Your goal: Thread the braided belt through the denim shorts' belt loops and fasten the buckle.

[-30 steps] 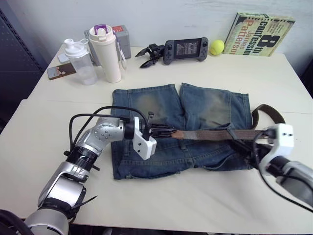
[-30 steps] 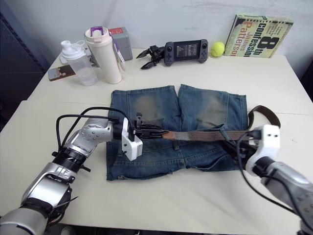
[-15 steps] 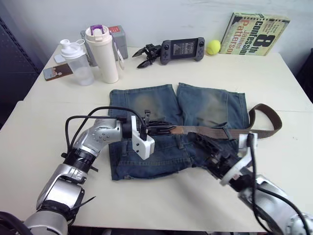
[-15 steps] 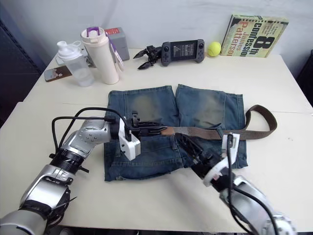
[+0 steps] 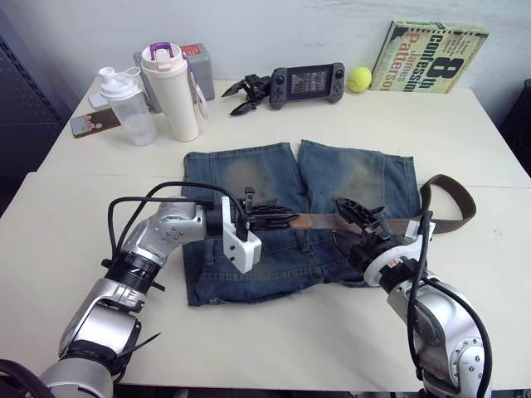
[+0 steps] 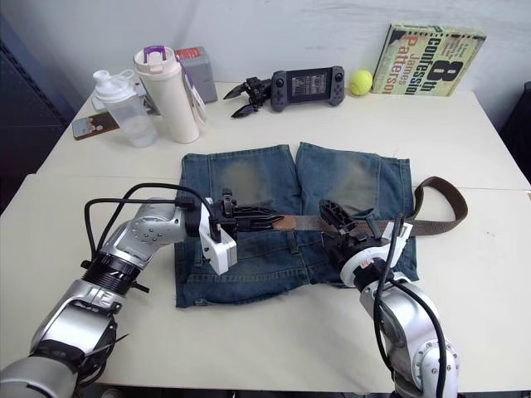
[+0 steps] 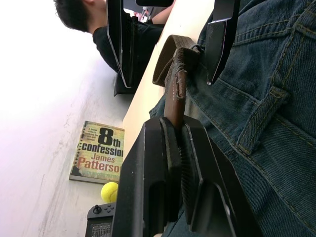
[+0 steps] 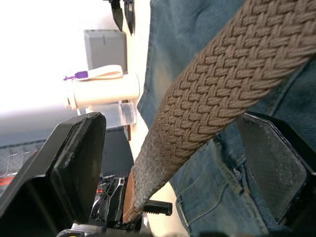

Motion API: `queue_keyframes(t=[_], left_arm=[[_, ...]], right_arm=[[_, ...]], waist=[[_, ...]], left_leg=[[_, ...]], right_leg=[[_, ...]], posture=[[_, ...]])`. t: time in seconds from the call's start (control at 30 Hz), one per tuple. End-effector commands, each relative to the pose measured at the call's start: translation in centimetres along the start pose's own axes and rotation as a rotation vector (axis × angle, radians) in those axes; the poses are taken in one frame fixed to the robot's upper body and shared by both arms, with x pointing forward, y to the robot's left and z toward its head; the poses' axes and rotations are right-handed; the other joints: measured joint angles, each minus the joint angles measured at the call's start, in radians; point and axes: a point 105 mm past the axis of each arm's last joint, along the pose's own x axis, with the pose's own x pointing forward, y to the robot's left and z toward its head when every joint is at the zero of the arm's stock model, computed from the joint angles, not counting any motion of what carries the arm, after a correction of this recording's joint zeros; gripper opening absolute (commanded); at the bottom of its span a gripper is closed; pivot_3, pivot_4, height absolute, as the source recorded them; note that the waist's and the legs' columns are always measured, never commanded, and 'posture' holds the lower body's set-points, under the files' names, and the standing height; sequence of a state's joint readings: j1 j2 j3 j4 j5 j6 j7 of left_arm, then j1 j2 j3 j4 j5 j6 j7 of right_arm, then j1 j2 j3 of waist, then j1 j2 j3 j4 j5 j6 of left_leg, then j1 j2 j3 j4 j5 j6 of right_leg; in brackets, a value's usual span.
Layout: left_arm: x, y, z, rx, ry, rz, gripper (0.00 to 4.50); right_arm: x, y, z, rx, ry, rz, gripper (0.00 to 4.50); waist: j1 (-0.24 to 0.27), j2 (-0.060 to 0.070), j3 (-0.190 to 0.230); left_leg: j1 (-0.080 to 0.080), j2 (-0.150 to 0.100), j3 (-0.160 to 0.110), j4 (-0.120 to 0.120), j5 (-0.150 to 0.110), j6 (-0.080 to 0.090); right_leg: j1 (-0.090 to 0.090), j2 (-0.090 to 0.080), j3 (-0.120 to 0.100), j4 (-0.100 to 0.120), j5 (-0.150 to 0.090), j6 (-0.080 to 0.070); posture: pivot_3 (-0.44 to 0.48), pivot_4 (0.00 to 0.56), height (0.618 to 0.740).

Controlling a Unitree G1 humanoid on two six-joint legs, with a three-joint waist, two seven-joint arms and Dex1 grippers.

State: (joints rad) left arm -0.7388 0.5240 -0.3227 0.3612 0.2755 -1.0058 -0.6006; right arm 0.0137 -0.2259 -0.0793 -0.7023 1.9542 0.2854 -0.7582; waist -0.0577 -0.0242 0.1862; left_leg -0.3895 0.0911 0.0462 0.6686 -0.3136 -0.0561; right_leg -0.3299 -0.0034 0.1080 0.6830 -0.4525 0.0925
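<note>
The denim shorts (image 5: 249, 174) lie flat mid-table, waistband toward me. The braided belt (image 5: 317, 220) runs along the waistband and curls in a loop (image 5: 455, 189) past the shorts' right side. My left gripper (image 5: 280, 219) is shut on the belt's tan tip; in the left wrist view the fingers (image 7: 148, 163) clamp the strap (image 7: 174, 94). My right gripper (image 5: 350, 225) stands open astride the belt a short way right of the left one; the woven strap (image 8: 222, 84) crosses between its fingers (image 8: 74, 158). A belt loop (image 7: 261, 123) shows beside the strap. The buckle is hidden.
At the table's back stand a clear shaker bottle (image 5: 131, 104), a white tumbler (image 5: 172, 91), a grey box (image 5: 199, 62), a phone (image 5: 90, 123), a black claw part (image 5: 247, 89), a game console (image 5: 309, 81), a tennis ball (image 5: 358, 79) and a book (image 5: 427, 56). A person sits beyond the table (image 7: 94, 24).
My right arm swung in from the shorts' right edge to the middle of the waistband and now straddles the belt. The left gripper kept its hold. The camera shifted slightly.
</note>
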Motion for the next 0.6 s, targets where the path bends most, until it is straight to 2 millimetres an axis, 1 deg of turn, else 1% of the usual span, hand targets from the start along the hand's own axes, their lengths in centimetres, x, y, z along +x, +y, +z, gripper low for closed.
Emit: queue_keyframes(t=[0.03,0.1,0.17,0.23,0.27,0.43,0.47,0.5,0.53,0.6], left_arm=[[-0.1,1.0,0.4,0.041,-0.014,0.034,0.00],[-0.1,0.9,0.4,0.040,-0.012,0.029,0.00],[-0.1,0.9,0.3,0.039,-0.010,0.029,0.00],[-0.1,0.9,0.3,0.036,-0.007,0.027,0.00],[-0.1,0.8,0.3,0.033,-0.005,0.025,0.00],[0.0,0.8,0.3,0.003,-0.005,0.039,0.00],[0.1,0.8,0.3,-0.037,-0.006,0.045,0.00],[0.1,0.8,0.3,-0.066,-0.008,0.048,0.83],[0.0,0.6,0.0,-0.124,0.010,0.040,1.09],[-0.4,0.2,-0.4,-0.191,0.043,0.014,1.98]], right_arm=[[-0.5,0.8,0.1,-0.009,-0.002,0.036,3.24],[-0.5,0.9,0.1,-0.012,-0.001,0.040,2.33],[-0.4,0.9,0.1,-0.009,0.000,0.041,1.23],[-0.4,0.9,0.0,-0.012,0.007,0.038,0.37],[-0.3,0.9,-0.1,-0.009,0.010,0.039,0.05],[0.1,0.9,0.0,0.010,0.007,0.043,0.05],[0.1,1.0,0.2,0.011,-0.001,0.051,0.05],[0.1,1.1,0.3,0.012,-0.006,0.056,0.00],[0.2,1.2,0.6,0.007,-0.015,0.060,0.00],[0.1,1.2,1.1,-0.006,-0.027,0.065,0.00]], waist=[[0.000,0.000,0.000],[0.000,0.000,0.000],[0.000,0.000,0.000],[0.000,0.000,0.000],[0.000,0.000,0.000],[0.000,0.000,0.000],[0.000,0.000,0.000],[0.000,0.000,0.000],[-0.001,0.000,0.000],[-0.002,0.000,0.000]], left_leg=[[0.000,0.000,0.000,0.000,0.000,0.000],[0.000,0.000,0.000,0.000,0.000,0.000],[0.000,0.000,0.000,0.000,0.000,0.000],[0.000,0.000,0.000,0.000,0.000,0.000],[0.000,0.000,0.000,0.000,0.000,0.000],[0.000,0.000,0.000,0.000,0.000,0.000],[0.000,0.000,0.000,0.000,0.000,0.000],[0.000,0.000,0.000,0.000,0.000,0.000],[0.000,0.000,0.000,0.000,0.000,0.000],[0.000,0.000,0.000,0.000,0.000,0.000]], right_leg=[[0.000,0.000,0.000,0.000,0.000,0.000],[0.000,0.000,0.000,0.000,0.000,0.000],[0.000,0.000,0.000,0.000,0.000,0.000],[0.000,0.000,0.000,0.000,0.000,0.000],[0.000,0.000,0.000,0.000,0.000,0.000],[0.000,0.000,0.000,0.000,0.000,0.000],[0.000,0.000,0.000,0.000,0.000,0.000],[0.000,0.000,0.000,0.000,0.000,0.000],[0.000,0.000,0.000,0.001,0.000,0.000],[0.000,0.000,0.000,0.003,0.000,0.000]], posture=[[0.000,0.150,0.739],[0.000,0.150,0.739],[0.000,0.150,0.739],[0.000,0.150,0.739],[0.000,0.150,0.739],[0.000,0.150,0.739],[0.000,0.150,0.739],[0.000,0.150,0.739],[0.000,0.150,0.739],[0.000,0.150,0.739]])
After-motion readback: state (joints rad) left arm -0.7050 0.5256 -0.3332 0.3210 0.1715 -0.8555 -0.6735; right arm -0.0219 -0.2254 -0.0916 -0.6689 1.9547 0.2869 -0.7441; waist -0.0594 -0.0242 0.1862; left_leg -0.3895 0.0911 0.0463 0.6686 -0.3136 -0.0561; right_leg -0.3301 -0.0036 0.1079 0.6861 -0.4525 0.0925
